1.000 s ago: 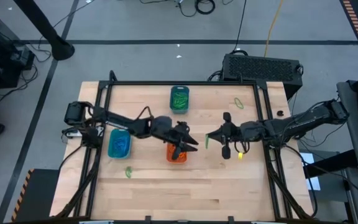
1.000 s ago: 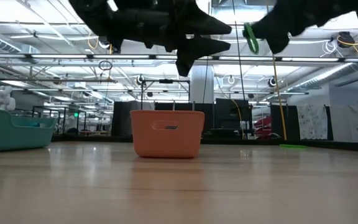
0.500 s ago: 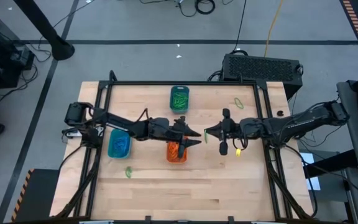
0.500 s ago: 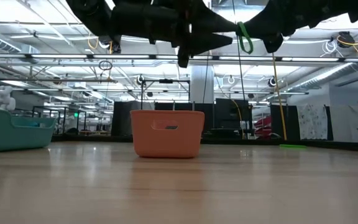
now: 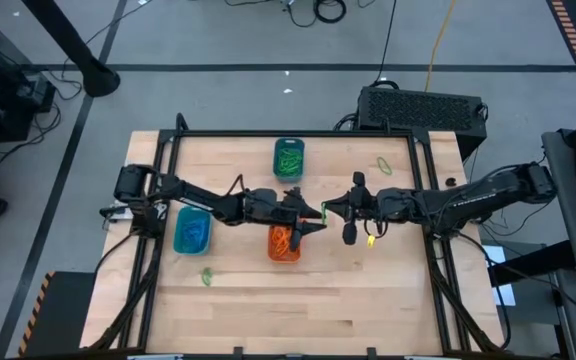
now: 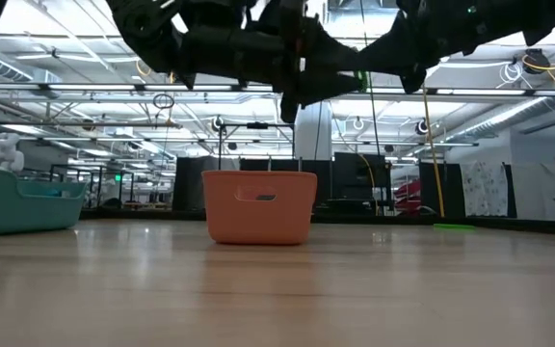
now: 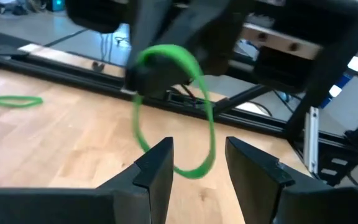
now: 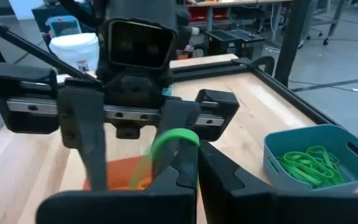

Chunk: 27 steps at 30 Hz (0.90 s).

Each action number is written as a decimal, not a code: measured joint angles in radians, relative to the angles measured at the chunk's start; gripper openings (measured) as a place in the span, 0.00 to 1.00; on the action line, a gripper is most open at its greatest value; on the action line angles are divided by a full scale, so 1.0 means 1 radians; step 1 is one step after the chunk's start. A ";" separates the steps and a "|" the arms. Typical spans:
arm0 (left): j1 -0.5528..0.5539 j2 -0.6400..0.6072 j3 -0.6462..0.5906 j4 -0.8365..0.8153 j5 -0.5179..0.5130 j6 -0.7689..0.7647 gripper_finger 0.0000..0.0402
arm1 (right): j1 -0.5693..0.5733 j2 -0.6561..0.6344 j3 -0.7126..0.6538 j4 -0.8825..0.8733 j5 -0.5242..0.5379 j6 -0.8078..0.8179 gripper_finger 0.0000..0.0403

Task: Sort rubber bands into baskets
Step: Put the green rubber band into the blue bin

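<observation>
Right fingers (image 8: 188,165) pinch the green band (image 7: 173,112); its loop hangs lengthwise just ahead of the left fingers (image 7: 194,165), spread apart, empty.

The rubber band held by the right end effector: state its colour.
Bright green rubber band; clearest in the left wrist view.

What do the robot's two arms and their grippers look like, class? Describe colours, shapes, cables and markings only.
Both arms are dark, slender and jointed. The left gripper has two flat, angular black fingers on a silver-edged crossbar with a boxy camera housing above. The right gripper has matching black fingers. A small yellow light glows at the right arm's wrist. Thin black cables loop along the left arm.
</observation>
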 joint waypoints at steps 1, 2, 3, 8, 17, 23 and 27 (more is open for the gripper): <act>0.004 0.003 0.000 0.001 0.000 -0.009 0.38 | -0.001 0.004 0.000 0.004 0.000 0.001 0.00; 0.008 0.004 0.000 0.001 0.000 -0.014 0.38 | -0.002 0.007 0.000 0.009 0.000 0.002 0.00; 0.012 0.004 0.000 0.001 0.000 -0.014 0.38 | -0.003 0.008 0.000 0.009 0.000 0.002 0.00; 0.017 0.004 0.000 0.007 -0.001 -0.014 0.30 | -0.003 0.009 0.000 0.008 -0.001 0.002 0.00; 0.022 0.004 0.000 -0.012 -0.004 0.013 0.02 | -0.003 0.007 0.000 -0.003 -0.004 -0.007 0.00; 0.039 0.002 0.000 -0.068 -0.004 0.017 0.01 | -0.003 -0.004 0.000 -0.052 -0.004 -0.010 0.06; 0.076 -0.043 0.000 -0.169 -0.003 0.031 0.01 | -0.003 -0.034 0.000 -0.172 0.000 -0.040 0.15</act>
